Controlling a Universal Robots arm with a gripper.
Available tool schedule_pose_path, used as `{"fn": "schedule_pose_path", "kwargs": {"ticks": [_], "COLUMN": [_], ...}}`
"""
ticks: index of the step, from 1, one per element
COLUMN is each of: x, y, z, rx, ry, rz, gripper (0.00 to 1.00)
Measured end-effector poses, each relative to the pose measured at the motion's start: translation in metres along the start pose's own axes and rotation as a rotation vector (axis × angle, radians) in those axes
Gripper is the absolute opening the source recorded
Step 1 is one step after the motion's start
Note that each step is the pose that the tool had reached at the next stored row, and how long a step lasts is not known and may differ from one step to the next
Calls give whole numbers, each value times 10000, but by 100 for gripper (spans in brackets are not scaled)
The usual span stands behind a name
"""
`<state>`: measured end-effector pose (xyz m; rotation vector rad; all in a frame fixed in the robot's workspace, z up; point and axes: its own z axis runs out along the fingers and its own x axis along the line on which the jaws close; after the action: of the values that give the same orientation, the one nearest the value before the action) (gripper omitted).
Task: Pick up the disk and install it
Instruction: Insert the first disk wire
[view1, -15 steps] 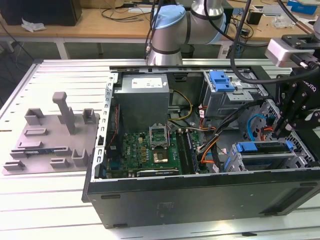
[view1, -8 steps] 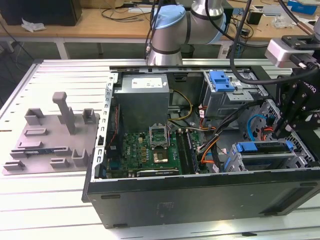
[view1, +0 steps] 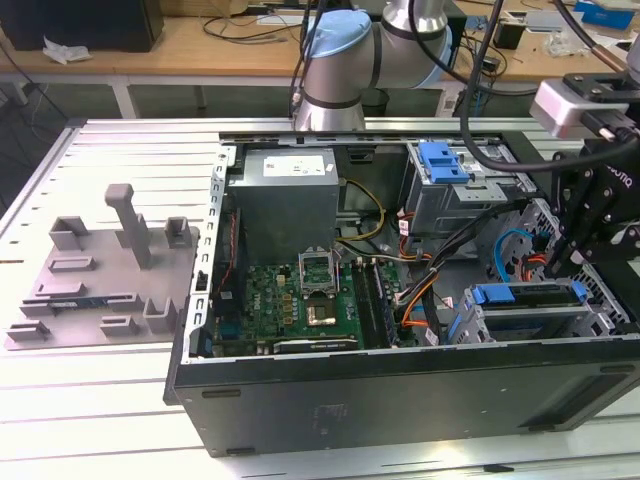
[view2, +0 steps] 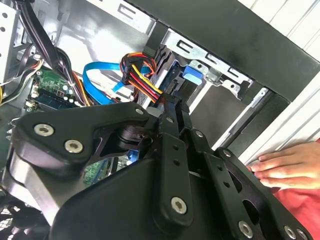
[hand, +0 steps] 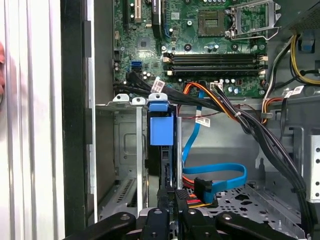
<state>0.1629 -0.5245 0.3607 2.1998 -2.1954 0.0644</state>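
At the exterior view's left I see a grey moulded fixture (view1: 100, 270) lying on the slatted metal table (view1: 120, 420), well apart from the work. Next comes the open computer case (view1: 400, 400), lying on its side. Inside it the grey power supply (view1: 285, 195) sits toward the far wall and the green motherboard (view1: 300, 300) lies nearer to me. Further right, on top of the far drive cage (view1: 450, 200), there is a lone blue bracket (view1: 443, 160) with no drive in it. Nearer, at the case's right end, stands the near drive cage (view1: 520, 325), and the disk (view1: 530, 295) sits edge-up in one of its slots, with its blue carrier showing along the top. In the first wrist view the disk (hand: 161, 130) stands between the cage's metal dividers, blue tab outermost. A looped blue data cable (hand: 215, 172) and a power plug (hand: 192, 192) with red, yellow and black wires lie just beside it. The gripper (view1: 558, 268) hangs over the right end of that cage. In both wrist views its fingers (hand: 163, 197) are drawn narrow, and they close on the thin end of the disk (view2: 192, 75) opposite the blue tab. In the second wrist view the gripper (view2: 176, 105) meets the drive at the cage mouth. Just outside the case wall, a person's hand (view2: 285, 162) rests flat on the table slats.
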Motion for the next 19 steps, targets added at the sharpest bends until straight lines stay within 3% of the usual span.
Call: {"fn": "schedule_pose_path", "kwargs": {"ticks": [19], "x": [3], "y": [0], "z": [7], "rx": [15], "ry": [-1], "rz": [-288], "gripper": [17]}}
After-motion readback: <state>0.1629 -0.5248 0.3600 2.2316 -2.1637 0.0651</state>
